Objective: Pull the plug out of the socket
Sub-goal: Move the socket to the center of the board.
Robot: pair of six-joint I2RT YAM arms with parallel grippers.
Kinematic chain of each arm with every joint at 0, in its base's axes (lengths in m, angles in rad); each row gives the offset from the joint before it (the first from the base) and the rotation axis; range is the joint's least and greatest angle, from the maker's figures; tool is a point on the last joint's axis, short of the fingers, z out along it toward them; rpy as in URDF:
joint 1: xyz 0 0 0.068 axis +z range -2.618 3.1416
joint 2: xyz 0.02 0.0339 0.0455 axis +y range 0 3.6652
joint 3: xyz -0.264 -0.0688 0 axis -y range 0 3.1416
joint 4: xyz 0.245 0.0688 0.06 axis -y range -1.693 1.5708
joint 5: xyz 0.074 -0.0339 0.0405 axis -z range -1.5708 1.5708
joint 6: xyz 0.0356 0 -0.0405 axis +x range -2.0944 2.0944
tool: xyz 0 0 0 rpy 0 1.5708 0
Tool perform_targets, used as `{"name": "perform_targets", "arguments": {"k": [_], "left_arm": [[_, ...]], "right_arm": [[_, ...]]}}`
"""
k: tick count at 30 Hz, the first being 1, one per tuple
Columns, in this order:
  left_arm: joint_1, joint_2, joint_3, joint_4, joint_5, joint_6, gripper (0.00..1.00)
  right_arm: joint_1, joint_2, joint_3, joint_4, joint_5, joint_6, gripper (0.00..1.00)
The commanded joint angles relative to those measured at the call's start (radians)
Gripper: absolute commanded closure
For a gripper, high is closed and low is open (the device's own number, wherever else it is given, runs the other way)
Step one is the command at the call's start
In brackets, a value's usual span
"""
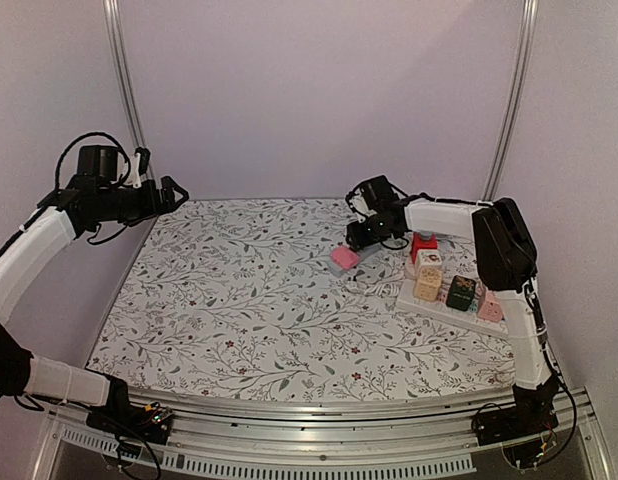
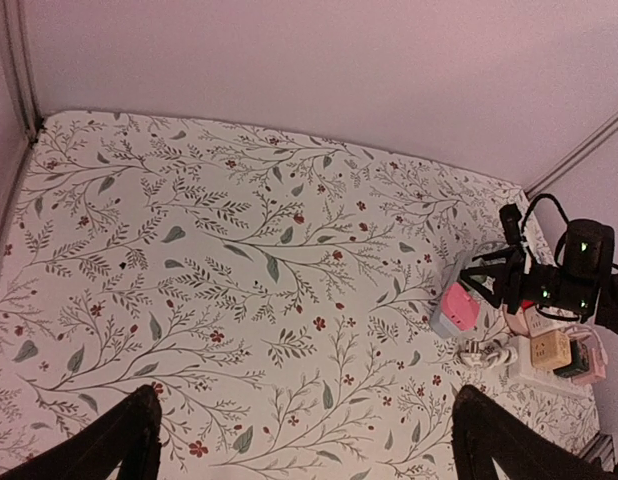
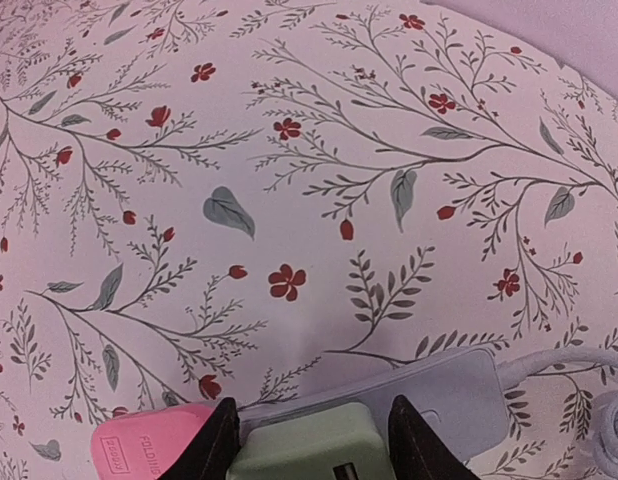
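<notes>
Right wrist view, bottom centre: my right gripper (image 3: pixel 314 440) clamps green plug (image 3: pixel 307 458) on grey socket strip (image 3: pixel 434 392); pink plug (image 3: pixel 149 445) adjacent. Top view, upper left: left gripper (image 1: pixel 175 193) spread wide, empty.

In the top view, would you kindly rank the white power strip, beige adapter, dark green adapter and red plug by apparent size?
1. white power strip
2. beige adapter and dark green adapter: too alike to rank
3. red plug, though partly hidden
</notes>
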Motion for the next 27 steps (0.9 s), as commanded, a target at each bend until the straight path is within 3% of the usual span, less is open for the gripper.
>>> {"name": "perform_targets", "arguments": {"k": [1, 16, 27], "left_arm": [[0.011, 0.011, -0.011, 0.000, 0.010, -0.006, 0.01], [0.010, 0.017, -0.023, 0.012, 0.013, -0.014, 0.00], [-0.030, 0.027, -0.032, 0.018, -0.010, -0.009, 0.01]], "right_arm": [[0.092, -0.072, -0.097, -0.012, -0.097, 0.029, 0.66], [0.279, -0.267, -0.399, 0.071, -0.081, 0.077, 0.66], [0.463, -0.385, -0.580, 0.112, 0.033, 0.137, 0.66]]}}
